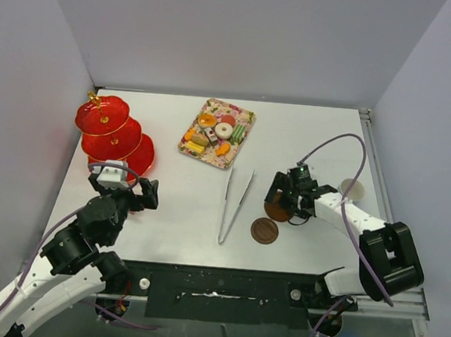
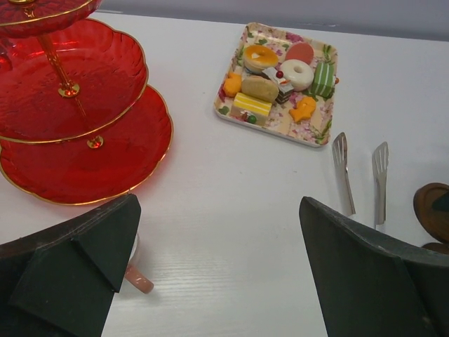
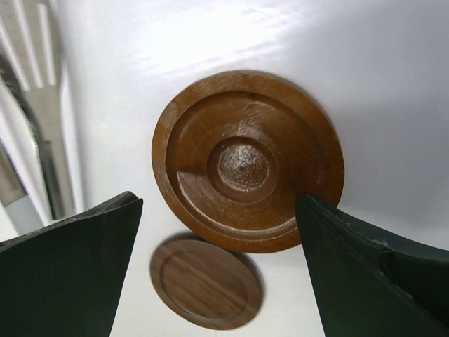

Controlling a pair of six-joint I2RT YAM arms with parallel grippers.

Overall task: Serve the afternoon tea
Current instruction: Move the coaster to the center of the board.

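Note:
The red three-tier stand (image 1: 111,132) with a gold handle stands at the far left, its tiers bare in the left wrist view (image 2: 77,91). Small cakes and sweets lie on a floral tray (image 1: 217,133) at the back middle. My left gripper (image 1: 141,193) is open and empty above the table (image 2: 219,203). A pink cup's handle (image 2: 138,281) shows under its left finger. My right gripper (image 1: 285,203) is open (image 3: 219,200) over a brown saucer (image 3: 247,160), whose rim meets the right finger. A second saucer (image 1: 264,231) lies flat just nearer (image 3: 205,281).
Metal tongs (image 1: 235,194) lie in the middle between the arms, and they show in the left wrist view (image 2: 342,168). A pale round thing (image 1: 351,188) sits at the right behind the right arm's cable. I cannot tell whether it is the light-blue cup.

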